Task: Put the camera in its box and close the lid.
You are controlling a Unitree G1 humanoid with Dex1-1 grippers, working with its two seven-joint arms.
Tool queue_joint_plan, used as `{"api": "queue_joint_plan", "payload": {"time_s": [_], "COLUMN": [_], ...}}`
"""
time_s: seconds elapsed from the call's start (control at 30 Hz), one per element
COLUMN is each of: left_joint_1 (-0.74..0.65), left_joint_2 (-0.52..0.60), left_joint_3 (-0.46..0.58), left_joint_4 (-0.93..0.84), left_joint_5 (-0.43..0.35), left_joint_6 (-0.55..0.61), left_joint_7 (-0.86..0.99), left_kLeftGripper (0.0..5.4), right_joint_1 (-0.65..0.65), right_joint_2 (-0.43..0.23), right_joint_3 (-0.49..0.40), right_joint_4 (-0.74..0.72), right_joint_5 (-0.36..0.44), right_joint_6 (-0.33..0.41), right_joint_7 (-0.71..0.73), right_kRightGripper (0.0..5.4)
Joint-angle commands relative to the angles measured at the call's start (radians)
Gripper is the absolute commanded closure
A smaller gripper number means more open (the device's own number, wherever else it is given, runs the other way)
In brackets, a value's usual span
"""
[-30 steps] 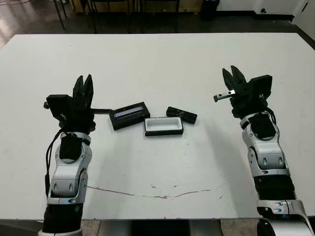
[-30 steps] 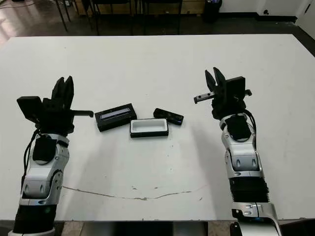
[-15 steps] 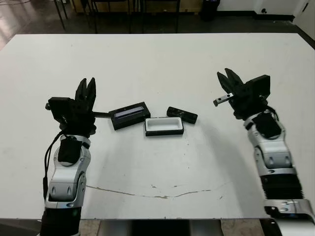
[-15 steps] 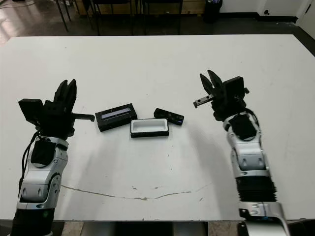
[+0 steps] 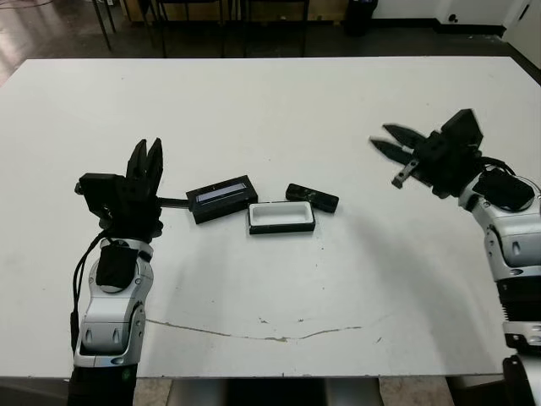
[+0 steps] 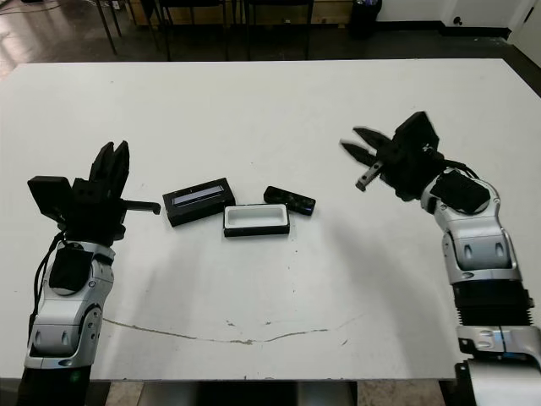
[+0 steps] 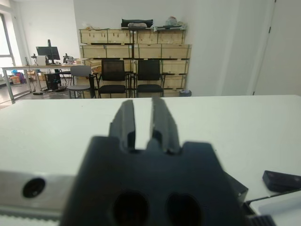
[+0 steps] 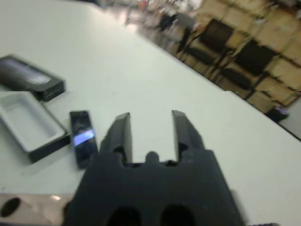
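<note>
The slim black camera (image 5: 312,198) lies flat on the white table, just right of and behind the box (image 5: 281,217), a white-lined tray with nothing in it. The lid (image 5: 221,199), black with a pale stripe, lies to the box's left. My left gripper (image 5: 145,156) is raised to the lid's left, its fingers (image 7: 125,118) a narrow gap apart with nothing between them. My right gripper (image 5: 379,136) hovers right of the camera, tilted towards it, open and holding nothing. The right wrist view shows the camera (image 8: 83,137), the box (image 8: 29,123) and the lid (image 8: 28,77) beyond that gripper's fingers.
A thin dark scratch (image 5: 270,330) runs across the table near its front edge. Chairs and shelves (image 7: 134,52) stand beyond the far edge. White table top (image 5: 270,110) lies behind the three objects.
My right arm has swung out to the right and its gripper has tipped over to point left at the objects. The right arm sank slightly. Camera, box and lid stayed put.
</note>
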Motion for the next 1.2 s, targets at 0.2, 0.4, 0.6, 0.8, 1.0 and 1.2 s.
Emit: {"api": "queue_joint_plan", "payload": {"time_s": [0.2, 0.4, 0.6, 0.8, 1.0, 1.2], "left_joint_1": [0.024, 0.028, 0.031, 0.034, 0.034, 0.033], "left_joint_2": [0.026, 0.032, 0.036, 0.038, 0.038, 0.038], "left_joint_3": [0.007, 0.002, -0.002, -0.005, -0.004, -0.004], "left_joint_4": [-0.005, -0.01, -0.011, -0.018, -0.013, -0.012], "left_joint_5": [0.002, 0.013, 0.014, 0.021, 0.019, 0.019], "left_joint_6": [0.027, 0.035, 0.032, 0.042, 0.032, 0.036], "left_joint_7": [-0.009, -0.005, -0.007, -0.001, -0.003, -0.003], "left_kLeftGripper": [5.4, 5.4, 5.4, 5.4, 5.4, 5.4], "right_joint_1": [-0.045, -0.045, -0.025, -0.018, -0.018, -0.021], "right_joint_2": [-0.03, -0.025, -0.02, -0.023, -0.02, -0.015], "right_joint_3": [0.105, 0.13, 0.138, 0.149, 0.159, 0.167], "right_joint_4": [0.061, 0.076, 0.079, 0.092, 0.111, 0.125], "right_joint_5": [-0.033, -0.035, -0.04, -0.049, -0.061, -0.061], "right_joint_6": [0.044, 0.047, 0.022, 0.024, 0.0, 0.005], "right_joint_7": [0.14, 0.181, 0.182, 0.18, 0.181, 0.189], "right_kRightGripper": [2.42, 1.11, 1.0, 2.36, 2.01, 1.7]}}
